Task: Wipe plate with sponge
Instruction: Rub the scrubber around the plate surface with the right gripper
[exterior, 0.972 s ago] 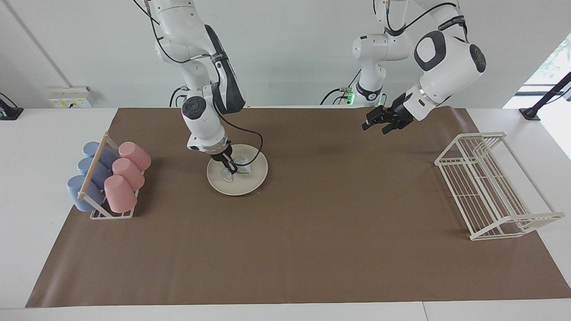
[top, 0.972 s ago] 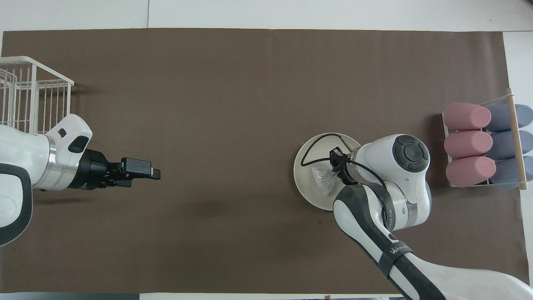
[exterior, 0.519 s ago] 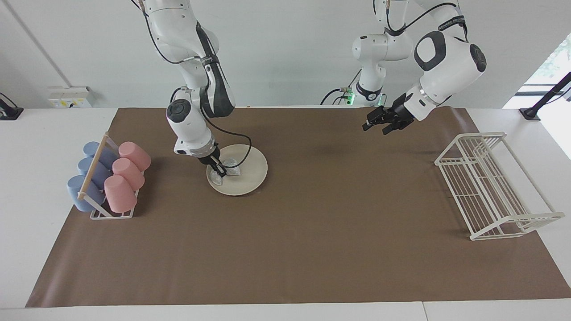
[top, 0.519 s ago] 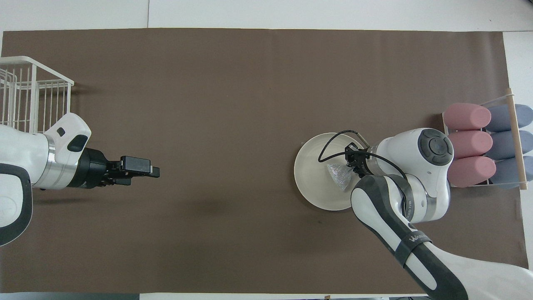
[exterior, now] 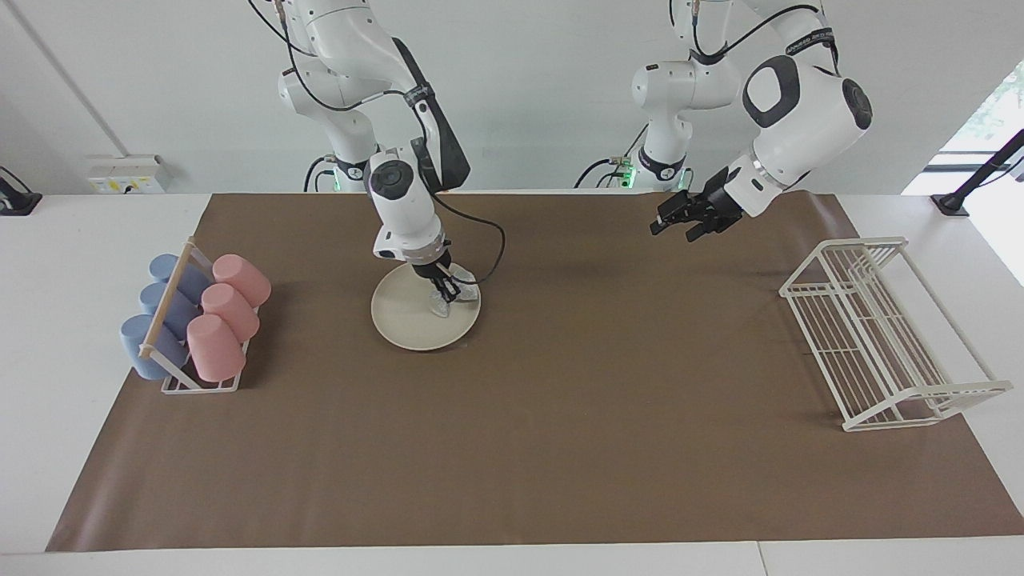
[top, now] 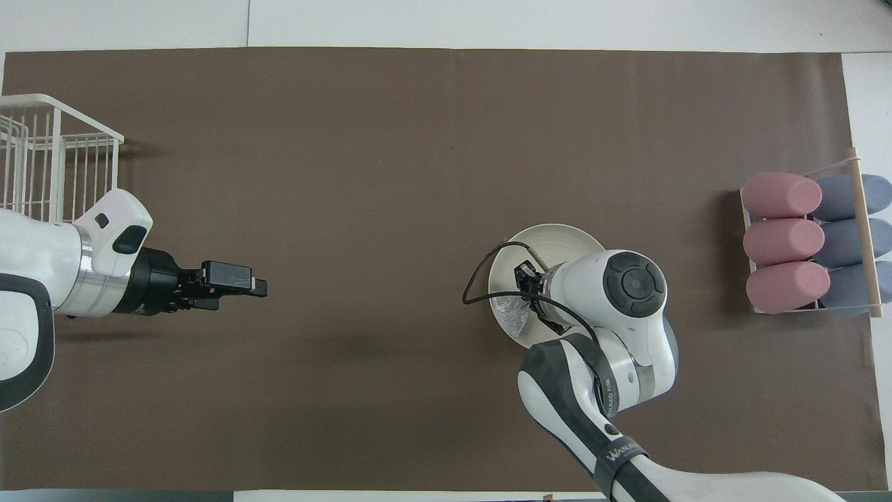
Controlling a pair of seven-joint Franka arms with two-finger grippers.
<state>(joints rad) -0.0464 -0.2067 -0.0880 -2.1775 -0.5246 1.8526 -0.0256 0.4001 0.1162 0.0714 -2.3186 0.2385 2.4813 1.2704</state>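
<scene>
My right gripper point(exterior: 442, 290) is clenched on the small silvery-grey, glittery mesh sponge point(exterior: 445, 302), pressing it down onto the round cream shallow dinner plate point(exterior: 404, 316), which lies on the brown table cover point(exterior: 560, 416) toward my right arm's end of the table, beside the wire holder of pink and blue cups point(exterior: 192, 324). The sponge sits on the part of the plate toward my left arm's end, at its rim, so nearly all the bare plate lies from the sponge toward the cups; I judge my next stroke has to sweep that way. My right arm is by far the nearer one. My left gripper point(exterior: 670, 221) waits with fingers spread, holding nothing, up over the cover well apart from the plate, near the white wire rack point(exterior: 880, 336).
</scene>
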